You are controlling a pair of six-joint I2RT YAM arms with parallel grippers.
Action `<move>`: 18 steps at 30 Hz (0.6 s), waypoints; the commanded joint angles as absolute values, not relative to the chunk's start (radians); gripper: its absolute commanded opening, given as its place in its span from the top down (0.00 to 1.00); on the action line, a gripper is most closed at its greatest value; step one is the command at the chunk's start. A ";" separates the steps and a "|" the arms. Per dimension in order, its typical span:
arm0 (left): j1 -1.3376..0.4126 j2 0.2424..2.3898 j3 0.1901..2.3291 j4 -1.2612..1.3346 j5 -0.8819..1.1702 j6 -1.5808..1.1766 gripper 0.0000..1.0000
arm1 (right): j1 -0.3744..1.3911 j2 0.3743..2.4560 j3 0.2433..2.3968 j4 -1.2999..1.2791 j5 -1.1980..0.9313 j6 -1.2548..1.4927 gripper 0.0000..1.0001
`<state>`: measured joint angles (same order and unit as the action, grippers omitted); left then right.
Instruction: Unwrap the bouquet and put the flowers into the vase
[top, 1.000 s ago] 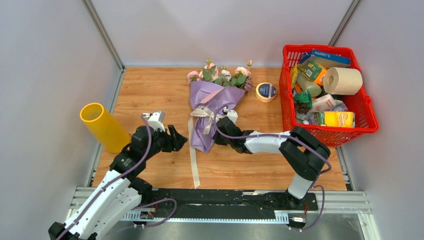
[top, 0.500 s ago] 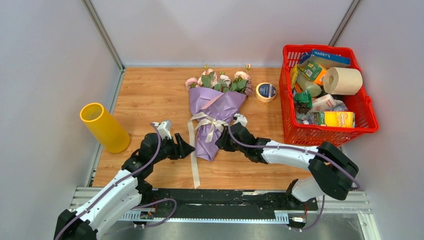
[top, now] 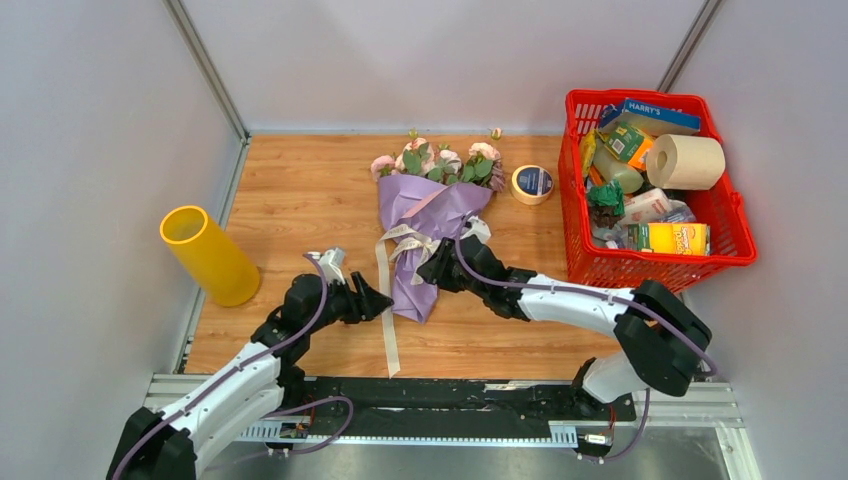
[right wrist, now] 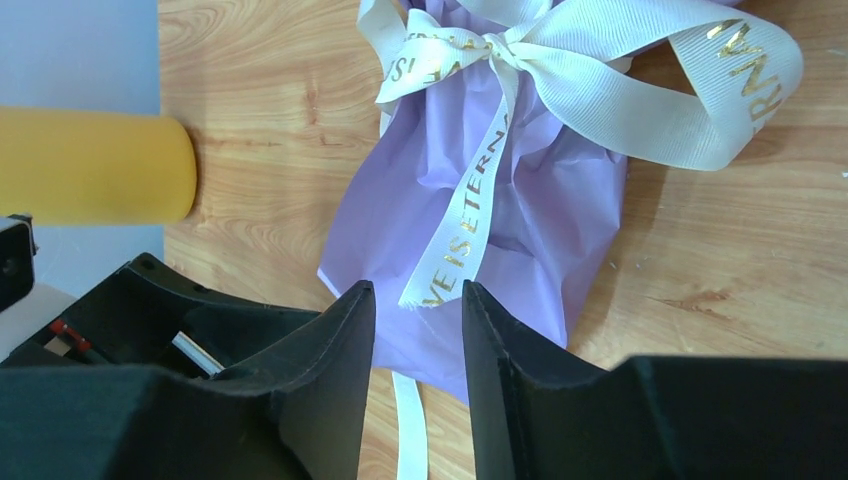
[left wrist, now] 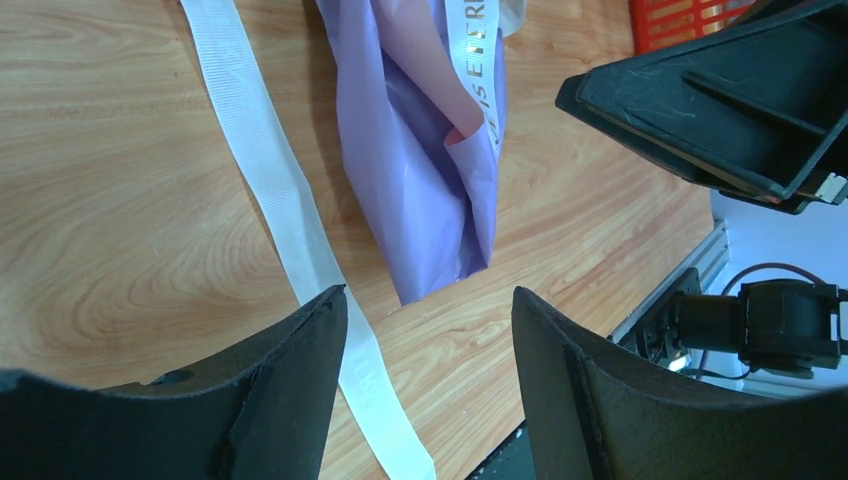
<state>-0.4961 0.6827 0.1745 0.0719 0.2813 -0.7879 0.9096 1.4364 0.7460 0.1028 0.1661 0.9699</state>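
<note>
The lilac paper-wrapped pink-flower bouquet (top: 432, 215) lies flat, blooms pointing away and tip towards the arms, between the spread left gripper (top: 380, 300) and the slightly parted right gripper (top: 436, 268).

The lilac cone of wrapping paper (top: 435, 205) is smooth with a soft sheen, creased toward its tip. The cream woven ribbon (right wrist: 600, 90) is finely ribbed, with shiny gold lettering. The light-brown tabletop (top: 310, 190) shows matt wood grain, possibly laminate. The yellow cylinder vase (top: 205, 255) looks like smooth plastic.
</note>
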 commanded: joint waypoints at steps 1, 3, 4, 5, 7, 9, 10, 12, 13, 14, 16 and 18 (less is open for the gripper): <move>-0.499 0.715 0.163 0.192 0.299 -0.816 0.31 | 0.914 1.500 0.808 0.161 0.184 1.009 0.58; -0.497 0.736 0.158 0.216 0.298 -0.821 0.31 | 0.914 1.537 0.825 0.158 0.179 1.009 0.56; -0.497 0.745 0.155 0.230 0.304 -0.822 0.31 | 0.916 1.554 0.830 0.158 0.178 1.012 0.56; -0.499 0.765 0.155 0.241 0.307 -0.825 0.31 | 0.914 1.565 0.833 0.160 0.178 1.017 0.56; -0.497 0.790 0.156 0.264 0.325 -0.824 0.31 | 0.916 1.580 0.838 0.164 0.181 1.023 0.56; -0.497 0.811 0.161 0.284 0.334 -0.818 0.31 | 0.916 1.598 0.842 0.166 0.184 1.025 0.57; -0.499 0.816 0.161 0.288 0.333 -0.813 0.31 | 0.914 1.604 0.848 0.166 0.183 1.025 0.57; -0.499 0.839 0.161 0.296 0.325 -0.807 0.31 | 0.916 1.615 0.853 0.166 0.184 1.028 0.57; -0.499 0.845 0.161 0.301 0.319 -0.807 0.31 | 0.914 1.621 0.853 0.166 0.186 1.029 0.57; -0.499 0.859 0.158 0.305 0.316 -0.805 0.31 | 0.914 1.627 0.854 0.166 0.187 1.032 0.56; -0.497 0.882 0.152 0.328 0.321 -0.810 0.31 | 0.914 1.640 0.857 0.175 0.176 1.029 0.54; -0.499 0.897 0.140 0.374 0.327 -0.821 0.31 | 0.914 1.657 0.862 0.184 0.163 1.026 0.55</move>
